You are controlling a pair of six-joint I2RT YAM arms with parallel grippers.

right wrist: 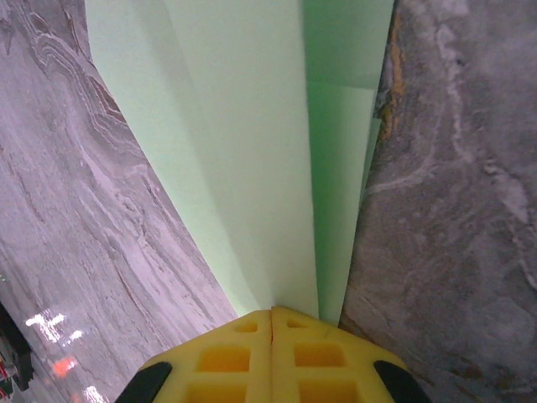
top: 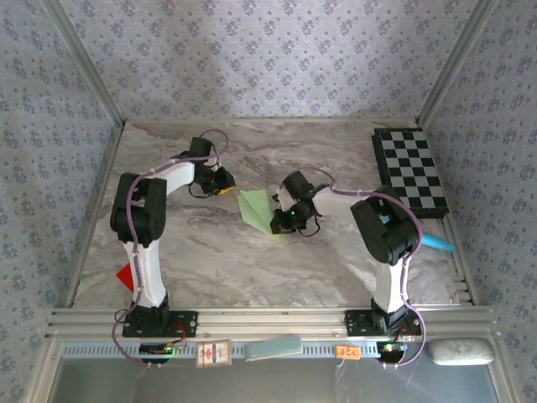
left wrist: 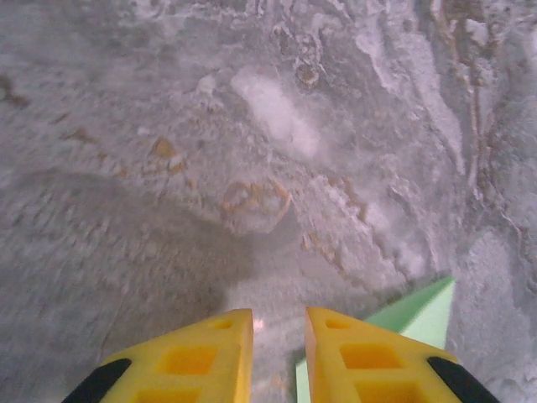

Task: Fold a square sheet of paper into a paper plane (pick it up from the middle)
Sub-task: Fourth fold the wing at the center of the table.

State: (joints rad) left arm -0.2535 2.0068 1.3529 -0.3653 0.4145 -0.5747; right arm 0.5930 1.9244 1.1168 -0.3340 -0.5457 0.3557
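- Top external view: the paper plane (top: 254,210) lies flat near the middle of the marble table (top: 210,260), between the two grippers. Its long axis runs diagonally, far-left to near-right. The right gripper (top: 284,220) sits at the near-right end, touching the paper. The left gripper (top: 221,185) hangs just beside the far-left end, apart from it, so the right arm is the nearer one.
- Left wrist view: the left gripper (left wrist: 278,353) has its jaws narrowly parted with nothing between them, and bare table lies ahead. One pale green corner of the paper plane (left wrist: 419,317) pokes in low on the right, beside the right-hand finger.
- Right wrist view: the right gripper (right wrist: 270,336) has its jaws pressed fully together. The paper plane (right wrist: 252,126) runs lengthwise, straight away from the fingertips — pale green and smooth, with long folded layers overlapping and a sharp crease just right of the finger seam. Whether a layer is pinched or merely pressed down, I cannot tell.
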